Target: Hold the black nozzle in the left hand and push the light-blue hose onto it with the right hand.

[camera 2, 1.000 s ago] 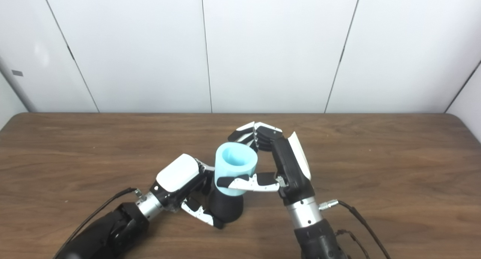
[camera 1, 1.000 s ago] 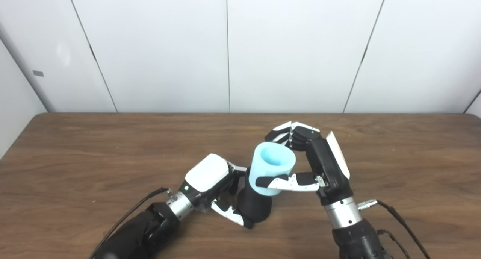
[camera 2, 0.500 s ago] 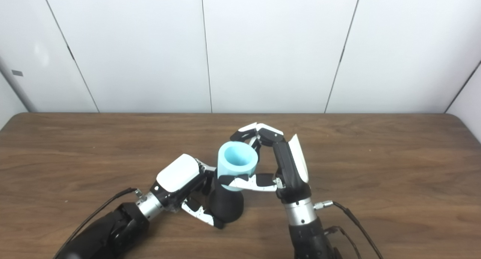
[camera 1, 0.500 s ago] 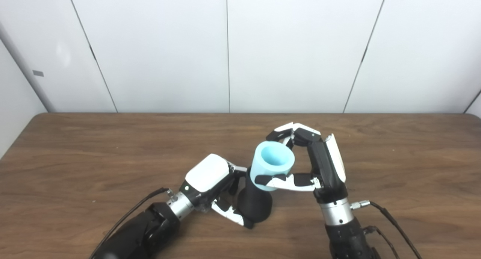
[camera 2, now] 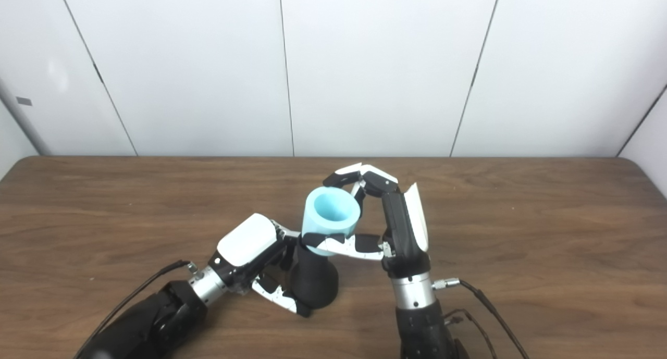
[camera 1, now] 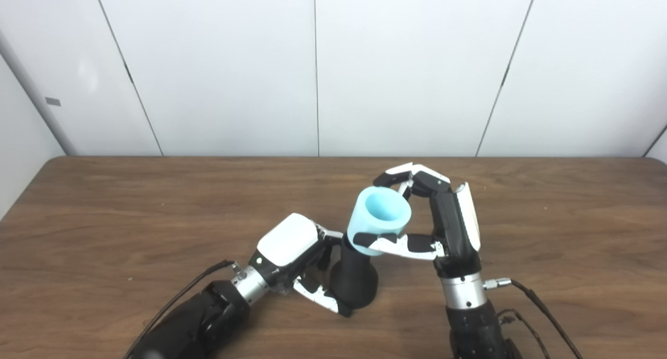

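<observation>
On the wooden tabletop (camera 1: 130,202), the left hand (camera 1: 292,255) wraps its fingers around the black nozzle (camera 1: 354,281), standing upright. The right hand (camera 1: 443,228) clasps the light-blue hose (camera 1: 379,221), tilted atop the nozzle's neck; it should square the hose up, then press straight down.

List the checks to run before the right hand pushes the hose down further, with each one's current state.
1. Left hand wraps the upright black plastic nozzle: ok.
2. Nozzle base on the brown wooden table: ok.
3. Right hand grips the light-blue cylindrical hose: ok.
4. Hose sits over the nozzle top: ok.
5. Hose in line with nozzle: not ok, tilted.
6. Seating depth: cannot tell.
</observation>
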